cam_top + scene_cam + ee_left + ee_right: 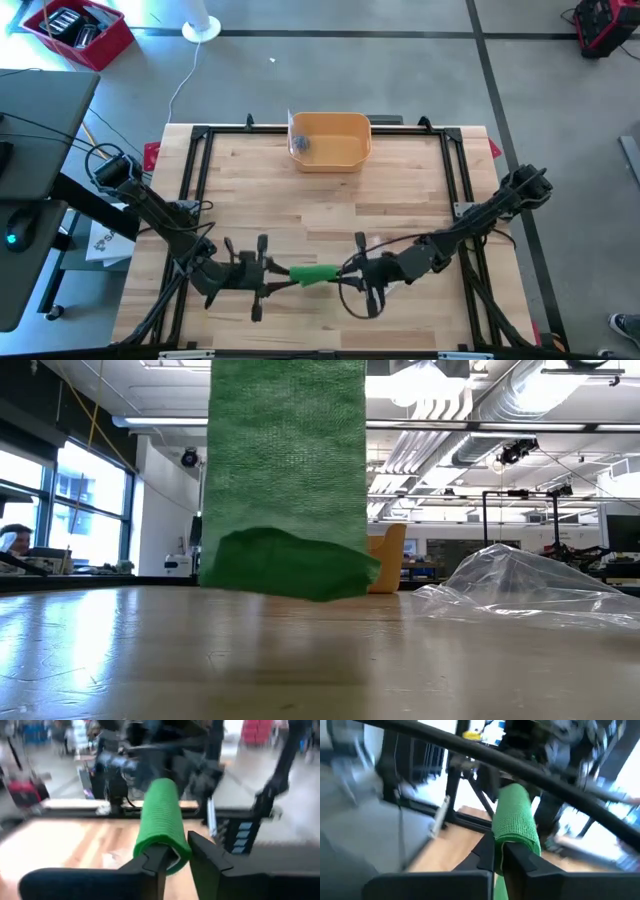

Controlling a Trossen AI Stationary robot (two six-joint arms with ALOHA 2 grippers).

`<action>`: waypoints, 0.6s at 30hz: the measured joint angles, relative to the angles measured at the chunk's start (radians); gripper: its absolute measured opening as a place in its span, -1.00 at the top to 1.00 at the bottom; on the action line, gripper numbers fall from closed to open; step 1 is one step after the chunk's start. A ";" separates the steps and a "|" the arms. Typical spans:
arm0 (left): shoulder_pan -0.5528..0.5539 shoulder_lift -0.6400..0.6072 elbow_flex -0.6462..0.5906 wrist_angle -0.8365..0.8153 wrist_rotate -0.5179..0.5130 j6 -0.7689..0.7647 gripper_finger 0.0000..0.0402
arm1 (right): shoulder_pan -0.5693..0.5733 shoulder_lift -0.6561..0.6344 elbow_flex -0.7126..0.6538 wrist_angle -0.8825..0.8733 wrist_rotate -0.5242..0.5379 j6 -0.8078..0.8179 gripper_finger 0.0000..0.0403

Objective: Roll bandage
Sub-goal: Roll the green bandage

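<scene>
1. Left gripper near the table's front edge, fingers pinched on the left end of the green bandage; in the left wrist view, fingertips clamped on the rim of the roll.
2. Bandage held between both grippers, at front centre of the table; in the low view, a woven green strip hanging to a crumpled fold near the wood.
3. Likely light, soft, slightly clingy; easily crushed or unwound. Best held at the roll's ends, not mid-span.
4. Right gripper pressed together on the right end; in the right wrist view, fingers closed on the fabric.
5. Yellow bin well apart at the back; clear plastic sheet beside the right arm. Front edge close; open wood toward the back.
</scene>
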 joint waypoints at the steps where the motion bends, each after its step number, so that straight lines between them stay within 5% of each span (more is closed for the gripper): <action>1: 0.006 0.000 0.000 0.007 0.002 -0.057 0.62 | 0.011 0.000 0.000 -0.005 0.004 -0.084 0.97; 10: 0.063 -0.001 -0.002 0.085 0.257 -0.326 0.47 | 0.078 0.000 0.002 -0.110 0.087 -0.746 0.93; 18: 0.111 -0.001 -0.002 0.094 0.294 -0.388 0.47 | 0.084 0.000 0.002 -0.116 0.124 -0.861 0.92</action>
